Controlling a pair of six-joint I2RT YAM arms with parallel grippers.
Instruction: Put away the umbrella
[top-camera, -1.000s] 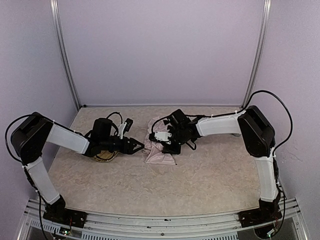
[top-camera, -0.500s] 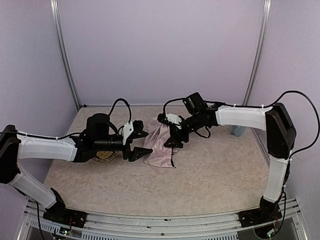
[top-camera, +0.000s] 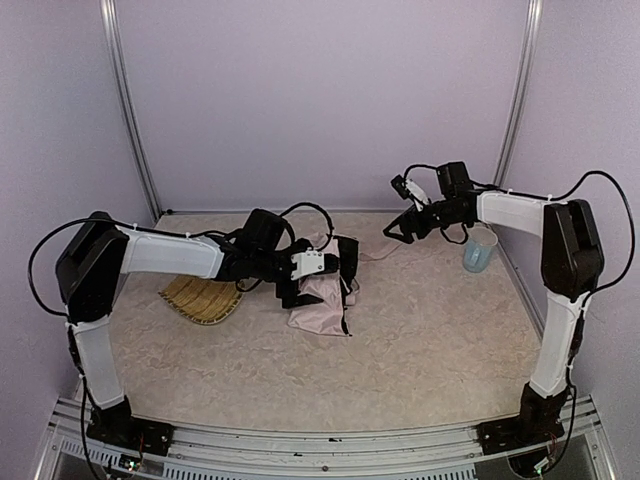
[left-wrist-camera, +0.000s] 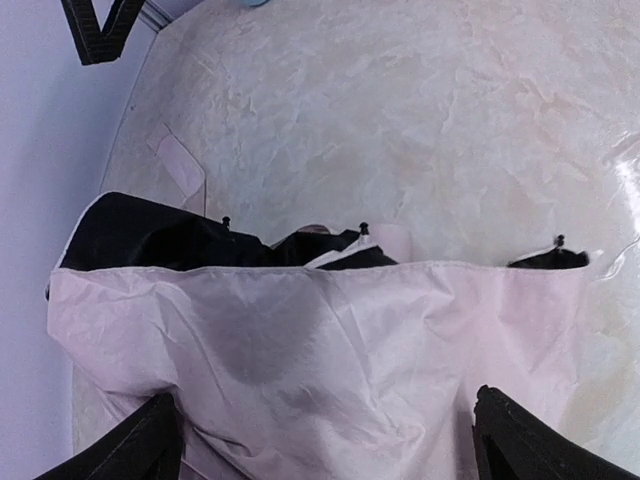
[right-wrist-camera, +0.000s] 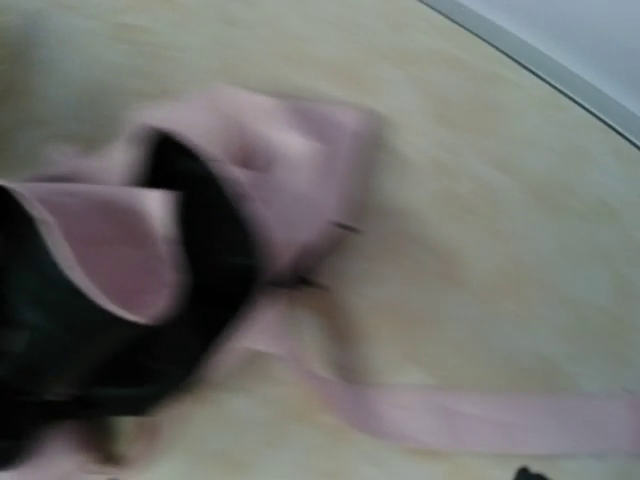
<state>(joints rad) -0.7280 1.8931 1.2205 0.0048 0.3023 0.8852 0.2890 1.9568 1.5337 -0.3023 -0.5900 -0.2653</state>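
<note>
left tool (left-wrist-camera: 325, 405) spread wide over the crumpled umbrella (top-camera: 325, 300); right tool (top-camera: 393, 230) beside its strap (right-wrist-camera: 480, 418), grip open.

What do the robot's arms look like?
The left arm and right arm are white tubes linked by chunky black joints, with thin black cables looping alongside. The left gripper and right gripper are black two-finger claws, each with a small white block.

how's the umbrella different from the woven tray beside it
The umbrella is pale pink thin fabric with black ribs, lying crumpled; the woven tray is yellow and flat. The left gripper hangs open over the umbrella, not the tray. Both rest on the table.
</note>
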